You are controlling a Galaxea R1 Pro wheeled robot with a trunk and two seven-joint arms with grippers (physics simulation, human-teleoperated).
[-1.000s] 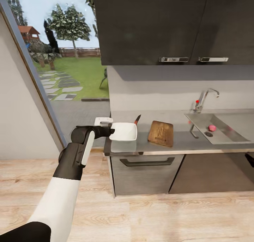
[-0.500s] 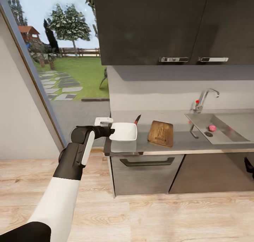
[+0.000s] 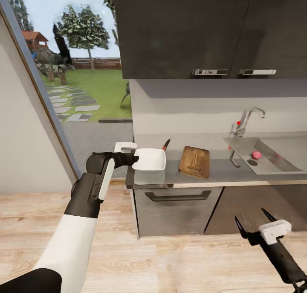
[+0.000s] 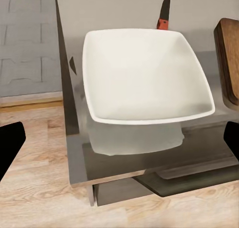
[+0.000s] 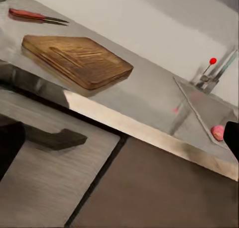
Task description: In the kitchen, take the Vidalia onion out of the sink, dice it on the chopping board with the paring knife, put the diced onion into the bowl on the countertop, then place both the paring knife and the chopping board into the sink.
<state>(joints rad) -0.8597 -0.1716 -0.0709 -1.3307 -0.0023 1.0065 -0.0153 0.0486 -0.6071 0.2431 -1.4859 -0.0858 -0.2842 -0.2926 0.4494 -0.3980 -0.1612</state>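
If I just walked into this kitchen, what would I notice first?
Probably the white bowl at the left end of the grey countertop, with the left gripper right beside it. Then the brown chopping board in the middle, and a small pink onion down in the sink under the curved faucet. Lower down, the right gripper hangs open in front of the cabinets.

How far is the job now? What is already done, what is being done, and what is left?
Nothing looks done: the onion lies in the sink, the chopping board is bare, the paring knife lies behind the empty bowl. In hand: the open right gripper is raised before the cabinets; the left gripper hovers by the bowl. All steps remain.
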